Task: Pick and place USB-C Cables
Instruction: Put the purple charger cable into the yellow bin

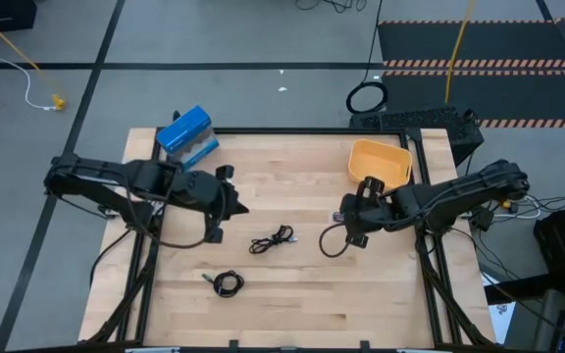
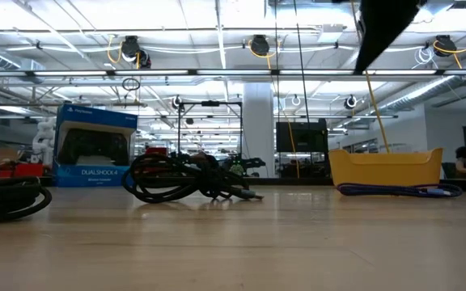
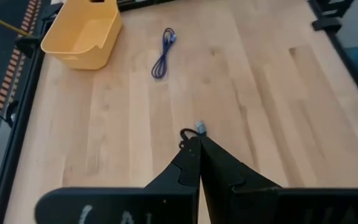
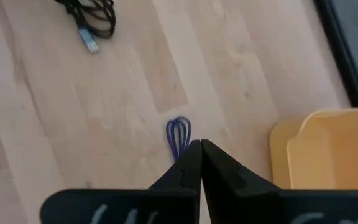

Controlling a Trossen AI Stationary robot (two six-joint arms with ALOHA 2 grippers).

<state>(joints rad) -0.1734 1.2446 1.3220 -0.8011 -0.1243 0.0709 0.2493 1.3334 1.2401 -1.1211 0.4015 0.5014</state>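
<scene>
1 purple cable [image 3: 162, 55] lies on table [image 3: 260, 93] near yellow bin [image 3: 95, 53].

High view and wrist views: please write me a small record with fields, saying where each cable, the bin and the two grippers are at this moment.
yellow bin: far right of table; no cable visible inside
first black cable: loose, near table middle
second black cable: coiled, nearer front edge
bluish-purple cable: on the wood beside the bin, outside it
left gripper: jaws shut, holding nothing, left of middle
right gripper: jaws shut, holding nothing, close to the bluish-purple cable
blue box: far left corner
</scene>
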